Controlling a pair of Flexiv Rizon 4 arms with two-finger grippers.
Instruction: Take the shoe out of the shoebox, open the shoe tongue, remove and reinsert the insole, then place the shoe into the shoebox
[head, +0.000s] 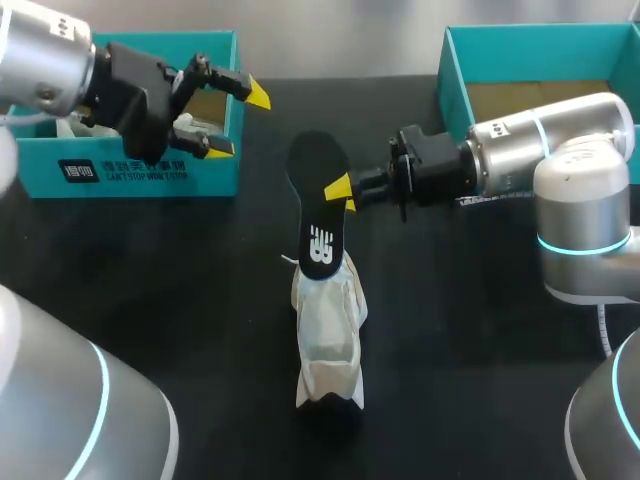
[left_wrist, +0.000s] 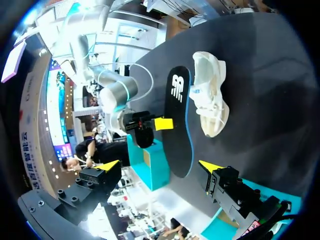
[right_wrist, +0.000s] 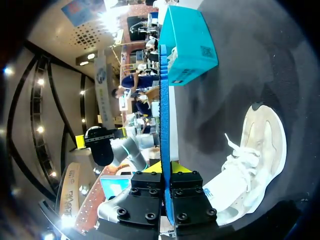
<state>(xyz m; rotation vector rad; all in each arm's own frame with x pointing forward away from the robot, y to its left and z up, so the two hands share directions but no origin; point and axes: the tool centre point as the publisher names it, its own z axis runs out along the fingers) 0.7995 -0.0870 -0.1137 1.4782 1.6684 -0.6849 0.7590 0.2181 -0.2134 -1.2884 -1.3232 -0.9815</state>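
Note:
A black insole (head: 315, 165) with a white logo stands lifted over the middle of the table, and my right gripper (head: 342, 192) is shut on its edge. Its logo end sits by the opening of the white shoe (head: 328, 330), which lies on the dark table; I cannot tell whether they touch. In the right wrist view the insole (right_wrist: 164, 110) shows edge-on between the right gripper (right_wrist: 166, 169), with the shoe (right_wrist: 255, 160) beside it. My left gripper (head: 240, 120) hangs open and empty in front of the teal shoebox (head: 140, 165). From the left gripper (left_wrist: 159, 166), the insole (left_wrist: 180, 120) and shoe (left_wrist: 210, 100) lie ahead.
A second teal box part (head: 455, 90) stands at the back right, behind my right arm. The black table (head: 470, 330) shows bare cloth around the shoe.

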